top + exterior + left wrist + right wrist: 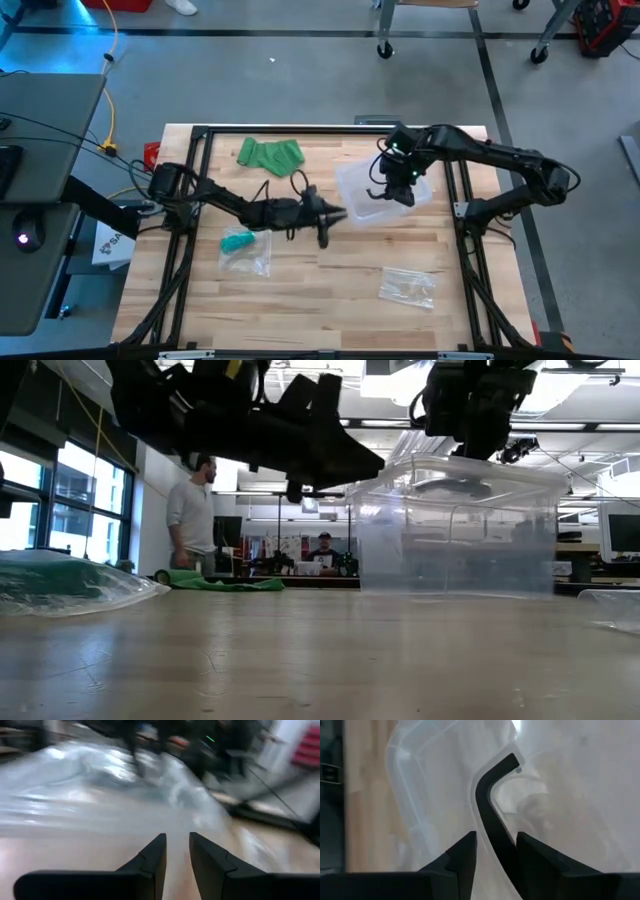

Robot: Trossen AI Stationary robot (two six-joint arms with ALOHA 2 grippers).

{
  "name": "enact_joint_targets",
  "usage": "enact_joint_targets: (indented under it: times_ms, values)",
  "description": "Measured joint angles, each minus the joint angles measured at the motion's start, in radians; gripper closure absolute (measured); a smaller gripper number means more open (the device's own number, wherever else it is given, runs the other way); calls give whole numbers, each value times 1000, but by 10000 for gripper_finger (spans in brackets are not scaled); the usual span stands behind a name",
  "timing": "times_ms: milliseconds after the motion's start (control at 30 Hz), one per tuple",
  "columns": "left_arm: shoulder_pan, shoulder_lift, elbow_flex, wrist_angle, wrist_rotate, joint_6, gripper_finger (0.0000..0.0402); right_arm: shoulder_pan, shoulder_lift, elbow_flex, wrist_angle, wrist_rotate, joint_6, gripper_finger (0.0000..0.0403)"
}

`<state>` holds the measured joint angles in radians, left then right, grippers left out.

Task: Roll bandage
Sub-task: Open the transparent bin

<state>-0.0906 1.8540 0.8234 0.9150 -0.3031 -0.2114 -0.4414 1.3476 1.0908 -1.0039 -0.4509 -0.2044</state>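
A green bandage (270, 155) lies crumpled and loose at the far left of the table; it also shows in the low view (220, 582). A clear plastic container (420, 195) stands at the far right middle (450, 530). My right gripper (393, 190) hangs just above it (480, 445), with a black bent strip (492, 795) between its fingers (496, 840). My left gripper (340, 213) hovers level over the table's middle beside the container. It is empty, its fingers a narrow gap apart (177, 842). My right gripper has the black strip's near end (500, 837) between its two fingers, which point down over the container. The strip runs on past the fingertips and bends to a hooked end on the container, set in its clear plastic. The fingers hide where they meet it.
A clear bag with a teal roll (240, 243) lies near left, also in the low view (60, 580). Another clear bag (408, 285) lies near right. A black frame (200, 135) edges the table. Two people (190, 510) are in the room behind.
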Motion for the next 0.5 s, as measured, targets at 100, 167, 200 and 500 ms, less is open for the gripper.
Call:
enact_joint_targets:
  times_ms: [100, 167, 200, 500]
  values:
    - [25, -15, 0, 2, -64, -19, 324, 20, 0, -2, -25, -49, 79, 268]
    - [38, -38, 0, -5, -87, -2, 323, 33, 0, -2, -30, -66, 128, 268]
    - [45, -52, 0, -2, -100, 15, 323, 38, 0, -2, -30, -76, 153, 268]
    - [66, -290, 2, -188, 13, 255, 323, 26, 0, -3, -16, -82, 267, 268]
